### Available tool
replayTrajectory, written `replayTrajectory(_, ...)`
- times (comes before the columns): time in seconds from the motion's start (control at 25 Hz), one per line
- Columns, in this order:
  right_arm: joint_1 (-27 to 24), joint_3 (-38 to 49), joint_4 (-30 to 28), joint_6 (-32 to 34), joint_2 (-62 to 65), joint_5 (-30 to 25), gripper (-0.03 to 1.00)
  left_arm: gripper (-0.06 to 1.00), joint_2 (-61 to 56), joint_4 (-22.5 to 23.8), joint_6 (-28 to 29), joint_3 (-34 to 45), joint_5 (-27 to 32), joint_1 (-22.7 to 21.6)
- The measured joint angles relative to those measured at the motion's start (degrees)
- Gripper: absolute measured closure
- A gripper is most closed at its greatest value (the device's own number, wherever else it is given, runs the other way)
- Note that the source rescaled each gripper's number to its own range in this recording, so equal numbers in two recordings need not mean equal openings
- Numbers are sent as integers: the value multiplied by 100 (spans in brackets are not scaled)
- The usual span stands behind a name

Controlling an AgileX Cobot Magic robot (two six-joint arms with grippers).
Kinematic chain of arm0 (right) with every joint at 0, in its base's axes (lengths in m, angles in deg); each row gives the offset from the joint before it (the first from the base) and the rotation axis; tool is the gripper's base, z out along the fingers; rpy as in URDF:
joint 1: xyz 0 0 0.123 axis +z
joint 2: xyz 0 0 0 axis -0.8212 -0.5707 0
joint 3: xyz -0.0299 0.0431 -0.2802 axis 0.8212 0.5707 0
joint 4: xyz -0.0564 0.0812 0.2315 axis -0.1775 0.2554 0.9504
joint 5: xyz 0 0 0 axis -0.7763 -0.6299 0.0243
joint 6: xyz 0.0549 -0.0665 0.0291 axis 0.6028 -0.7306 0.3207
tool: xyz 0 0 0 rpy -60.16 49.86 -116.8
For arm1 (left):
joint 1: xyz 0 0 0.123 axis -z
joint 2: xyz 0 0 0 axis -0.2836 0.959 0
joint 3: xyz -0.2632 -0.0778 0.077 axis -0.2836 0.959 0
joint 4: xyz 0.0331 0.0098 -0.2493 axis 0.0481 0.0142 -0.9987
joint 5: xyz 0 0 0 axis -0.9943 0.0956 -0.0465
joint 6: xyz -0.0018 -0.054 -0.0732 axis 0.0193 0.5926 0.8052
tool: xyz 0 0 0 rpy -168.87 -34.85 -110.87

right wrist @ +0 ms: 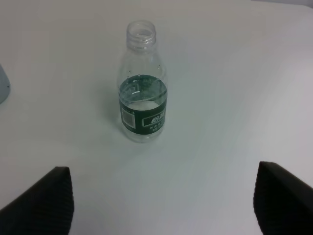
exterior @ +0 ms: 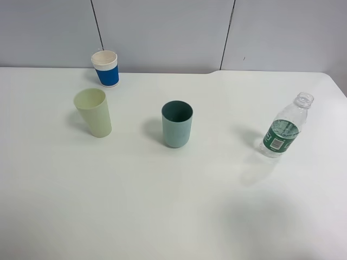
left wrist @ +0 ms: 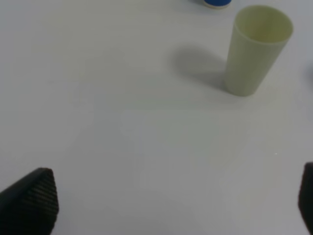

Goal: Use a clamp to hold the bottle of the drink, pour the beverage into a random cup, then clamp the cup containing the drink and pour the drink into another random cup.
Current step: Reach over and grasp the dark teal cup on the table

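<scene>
A clear uncapped bottle [exterior: 282, 132] with a green label and a little liquid stands upright at the right of the white table [exterior: 162, 211]. A teal cup [exterior: 177, 124] stands in the middle, a pale green cup [exterior: 93, 112] at the left, and a blue and white paper cup [exterior: 105, 68] at the back left. Neither gripper shows in the exterior view. In the right wrist view my right gripper [right wrist: 164, 200] is open and empty, short of the bottle [right wrist: 143, 98]. In the left wrist view my left gripper [left wrist: 168, 205] is open and empty, well short of the pale green cup [left wrist: 257, 49].
The table's back edge meets a grey panelled wall [exterior: 162, 27]. The table's right corner is rounded near the bottle. The edge of the teal cup [right wrist: 2, 85] shows in the right wrist view, and the base of the paper cup [left wrist: 216, 2] in the left wrist view.
</scene>
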Motion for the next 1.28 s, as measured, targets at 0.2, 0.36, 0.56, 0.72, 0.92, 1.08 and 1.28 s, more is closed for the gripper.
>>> replayTrajectory(0.2,-269,0,147,0,0,0,53,-6,0,0,0,0,0,0)
replayTrajectory(0.36,-994,0,193,0,0,0,53,-6,0,0,-14,0,0,0)
replayTrajectory(0.56,-1650,0,202,0,0,0,53,-6,0,0,-14,0,0,0)
replayTrajectory(0.72,-1675,0,202,0,0,0,53,-6,0,0,-14,0,0,0)
replayTrajectory(0.92,-1675,0,206,0,0,0,53,-6,0,0,-14,0,0,0)
replayTrajectory(1.08,-1675,0,206,0,0,0,53,-6,0,0,-14,0,0,0)
replayTrajectory(1.28,-1675,0,206,0,0,0,53,-6,0,0,-14,0,0,0)
